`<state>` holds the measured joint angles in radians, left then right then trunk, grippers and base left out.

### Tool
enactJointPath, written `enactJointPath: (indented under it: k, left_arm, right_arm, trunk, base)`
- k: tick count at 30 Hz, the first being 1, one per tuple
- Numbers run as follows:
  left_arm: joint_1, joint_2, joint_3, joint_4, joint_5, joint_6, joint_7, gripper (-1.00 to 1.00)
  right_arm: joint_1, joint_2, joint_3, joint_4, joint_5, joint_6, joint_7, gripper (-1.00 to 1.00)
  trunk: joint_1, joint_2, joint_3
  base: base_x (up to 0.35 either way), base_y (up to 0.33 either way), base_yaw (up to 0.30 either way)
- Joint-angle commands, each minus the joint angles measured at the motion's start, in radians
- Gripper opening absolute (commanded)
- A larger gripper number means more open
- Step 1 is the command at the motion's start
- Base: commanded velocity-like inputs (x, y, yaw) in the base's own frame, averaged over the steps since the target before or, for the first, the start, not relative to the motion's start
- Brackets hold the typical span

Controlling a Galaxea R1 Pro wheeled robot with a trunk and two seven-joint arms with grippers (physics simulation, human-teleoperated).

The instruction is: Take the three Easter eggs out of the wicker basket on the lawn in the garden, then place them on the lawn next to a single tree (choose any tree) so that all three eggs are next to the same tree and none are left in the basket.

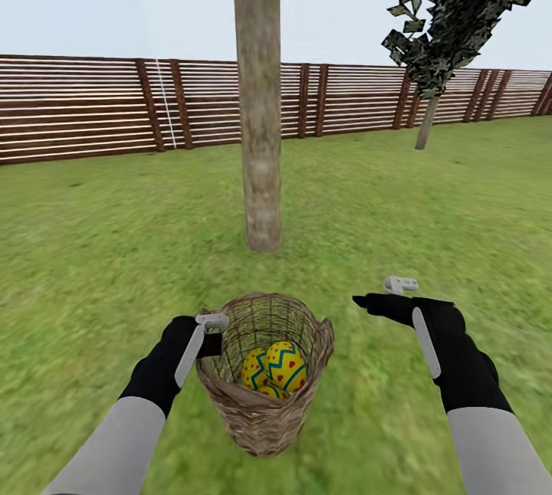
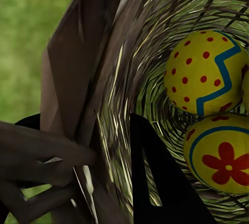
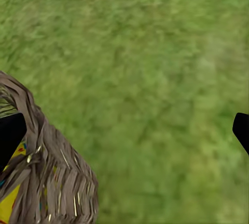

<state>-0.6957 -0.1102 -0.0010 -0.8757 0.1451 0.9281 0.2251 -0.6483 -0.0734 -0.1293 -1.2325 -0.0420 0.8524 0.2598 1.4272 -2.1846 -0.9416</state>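
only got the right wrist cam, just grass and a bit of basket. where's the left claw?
Observer: The left claw is at the basket rim, one finger inside and one outside the wall.
Operator: eggs still in there?
Observer: Yes, the head view shows painted eggs lying at the bottom.
Operator: any tree close?
Observer: A thick pale trunk stands on the grass just beyond the basket.

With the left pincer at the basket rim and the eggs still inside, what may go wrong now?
1. The left pincer sits on the rim of the wicker basket; lifting could tip it and spill the Easter eggs.
2. The eggs lie deep and close together, so the left pincer may knock one.
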Motion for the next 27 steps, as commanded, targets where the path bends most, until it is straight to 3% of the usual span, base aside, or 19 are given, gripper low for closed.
enactJointPath:
  k: [1, 11, 24, 27]
  left_arm:
    - [-0.001, 0.0, 0.0, -0.002, 0.019, 0.002, 0.01, -1.0]
    - [-0.001, 0.001, 0.001, -0.002, 0.019, 0.002, 0.01, -1.0]
    - [-0.001, 0.001, 0.001, -0.002, 0.019, 0.003, 0.01, -1.0]
    - [-0.001, 0.001, 0.001, -0.002, 0.019, 0.003, 0.01, -1.0]
  right_arm:
    - [-0.001, 0.0, -0.001, -0.001, -0.003, 0.005, 0.001, 1.0]
    - [-0.001, 0.0, -0.001, -0.001, 0.0, 0.005, 0.001, 1.0]
    - [-0.001, -0.002, -0.001, -0.001, -0.001, 0.005, 0.001, 1.0]
    - [-0.001, -0.002, -0.001, -0.001, -0.001, 0.005, 0.001, 1.0]
  trunk:
    - [0.0, 0.0, -0.003]
    - [0.0, 0.0, -0.007]
    - [0.0, 0.0, -0.007]
    - [0.0, 0.0, -0.007]
  base:
    - [0.299, 0.0, 0.0]
    - [0.297, 0.0, 0.015]
    - [0.295, 0.0, 0.281]
    - [0.291, 0.0, 0.052]
